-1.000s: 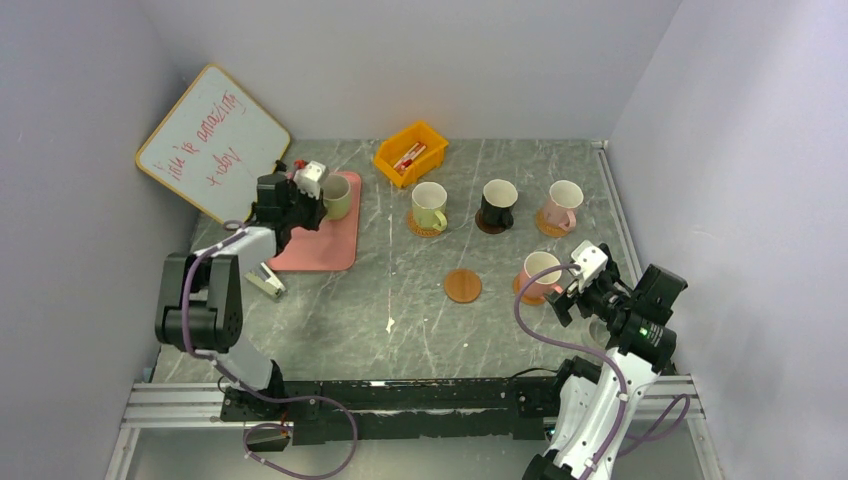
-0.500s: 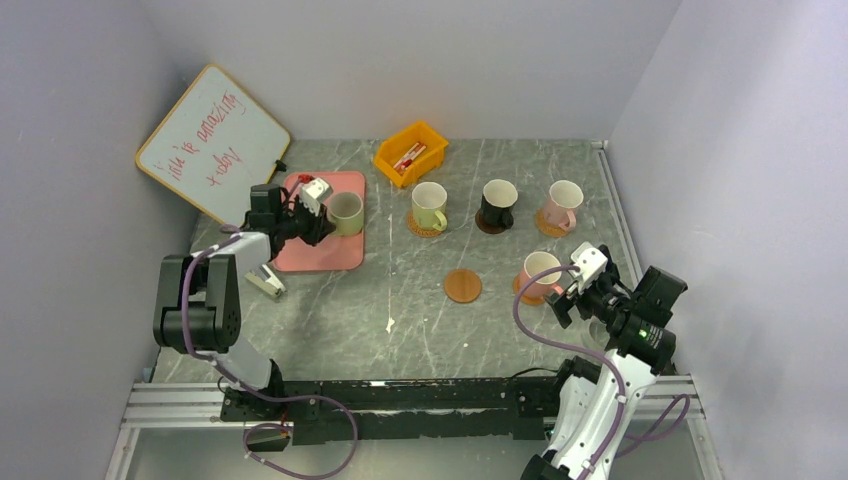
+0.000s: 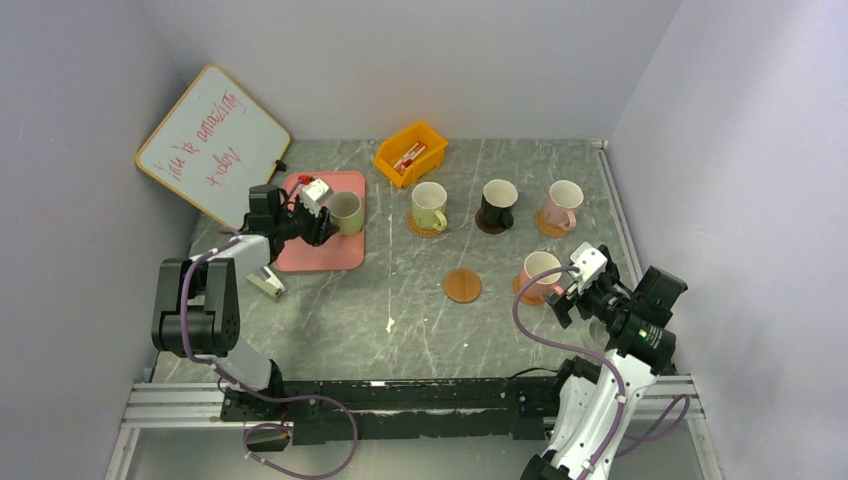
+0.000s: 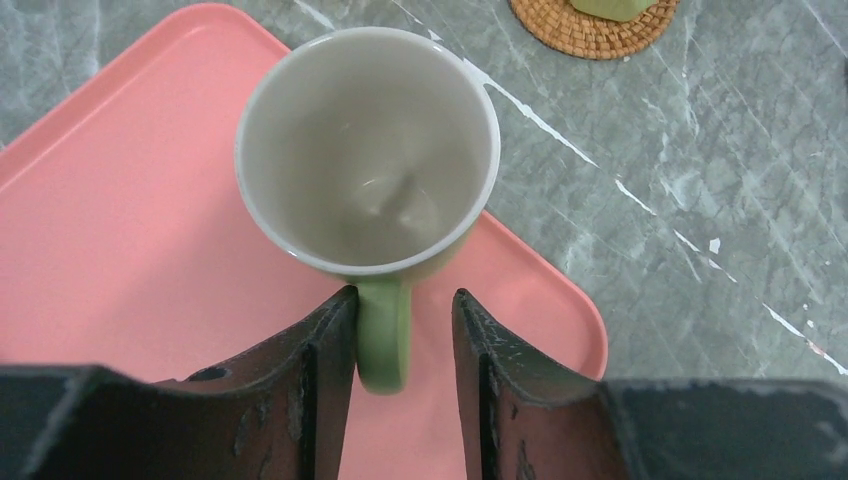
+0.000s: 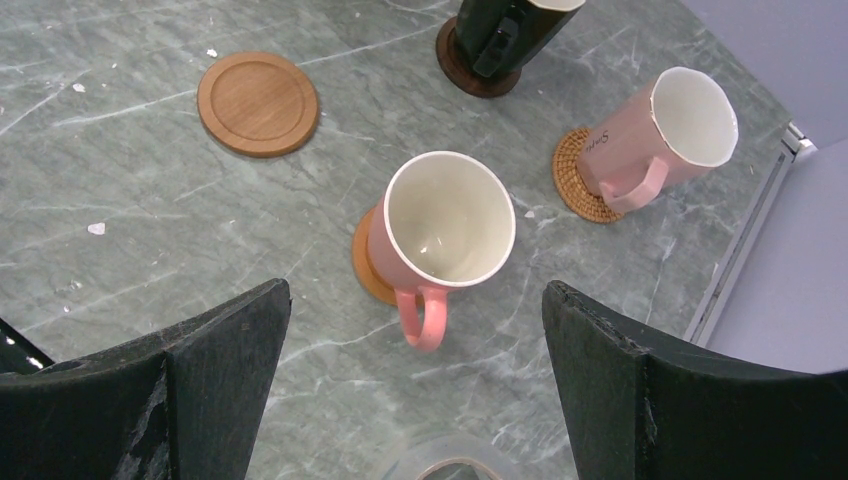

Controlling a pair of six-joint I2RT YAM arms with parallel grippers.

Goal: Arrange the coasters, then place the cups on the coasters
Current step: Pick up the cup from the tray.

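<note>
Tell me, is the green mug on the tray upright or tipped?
Upright: the green mug stands on the pink tray, rim facing up.

cups [image 3: 430, 207] 5 | coasters [image 3: 462, 285] 5 | tray [image 3: 310, 255] 1 | bin [image 3: 388, 168] 1

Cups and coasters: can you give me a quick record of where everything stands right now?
on coasters: green cup, black cup, far pink cup, near pink cup
tray cup: green, on pink tray
bare coaster: mid-table
left gripper: open, straddling tray cup's handle
right gripper: open, holding nothing
</note>
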